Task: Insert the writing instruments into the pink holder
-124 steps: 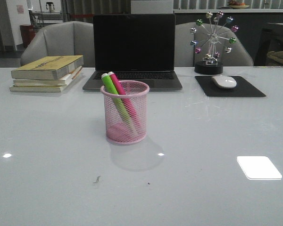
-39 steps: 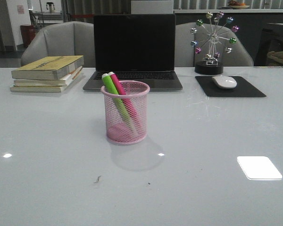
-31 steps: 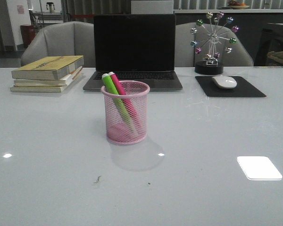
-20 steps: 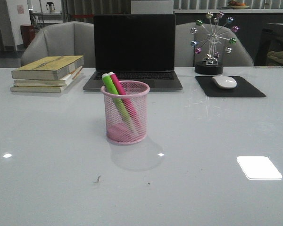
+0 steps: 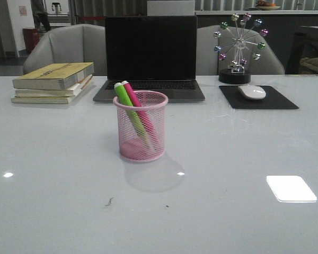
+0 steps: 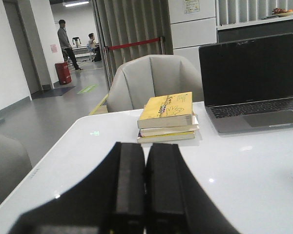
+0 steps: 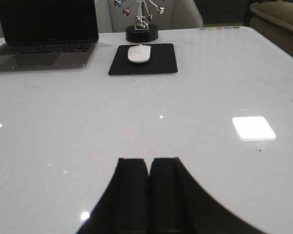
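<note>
Nothing shifted since before: green highlighter (image 5: 128,109) and pink highlighter (image 5: 140,115) leaning inside pink mesh holder (image 5: 141,127). Left gripper (image 6: 145,187) and right gripper (image 7: 147,187) pressed together, empty.

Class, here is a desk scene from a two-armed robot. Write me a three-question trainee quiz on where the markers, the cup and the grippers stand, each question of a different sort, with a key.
1. True or false: the lime green marker and the pink marker both stand inside the pink mesh cup.
2. Multiple choice: what lies on the black mouse pad? A) a white mouse B) a book C) a marker
3. Short answer: how do the fingers of the left gripper and the right gripper stand?

Key
1. True; both lean inside it, tops above the rim.
2. A, the white mouse.
3. Pressed together on both, holding nothing.
</note>
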{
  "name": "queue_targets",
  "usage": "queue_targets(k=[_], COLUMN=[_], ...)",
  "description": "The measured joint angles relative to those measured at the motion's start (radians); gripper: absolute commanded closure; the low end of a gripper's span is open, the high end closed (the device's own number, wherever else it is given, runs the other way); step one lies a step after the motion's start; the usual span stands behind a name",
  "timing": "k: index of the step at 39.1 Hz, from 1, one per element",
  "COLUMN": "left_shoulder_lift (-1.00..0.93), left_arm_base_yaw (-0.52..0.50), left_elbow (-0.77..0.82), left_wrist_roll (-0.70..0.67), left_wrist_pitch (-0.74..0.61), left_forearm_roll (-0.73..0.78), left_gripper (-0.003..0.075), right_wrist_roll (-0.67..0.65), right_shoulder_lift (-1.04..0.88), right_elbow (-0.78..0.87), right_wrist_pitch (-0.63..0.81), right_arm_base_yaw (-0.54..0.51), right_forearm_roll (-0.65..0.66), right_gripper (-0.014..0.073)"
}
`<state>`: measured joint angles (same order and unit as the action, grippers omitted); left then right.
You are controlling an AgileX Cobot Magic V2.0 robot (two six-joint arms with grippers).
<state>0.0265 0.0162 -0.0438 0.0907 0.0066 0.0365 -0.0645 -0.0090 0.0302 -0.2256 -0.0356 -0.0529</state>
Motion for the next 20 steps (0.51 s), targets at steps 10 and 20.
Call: queue_targets(k=[10, 20], left_shoulder_lift=[-0.032, -0.032], left_arm_base_yaw=[0.000, 0.000], left_elbow=[0.047, 0.047], left_wrist_roll=[0.000, 0.000], left_wrist_pitch=[-0.007, 0.008], left_forearm_roll=[0.002, 0.002], left_gripper=[0.0621, 0.0621], right_wrist_roll=[0.000, 0.000], right_shoulder_lift=[0.000, 0.000], right_elbow=[0.000, 0.000], right_wrist_pitch=[0.000, 0.000], right_arm_base_yaw=[0.000, 0.000], right_forearm_roll=[0.000, 0.000], right_gripper=[0.0545, 0.0545])
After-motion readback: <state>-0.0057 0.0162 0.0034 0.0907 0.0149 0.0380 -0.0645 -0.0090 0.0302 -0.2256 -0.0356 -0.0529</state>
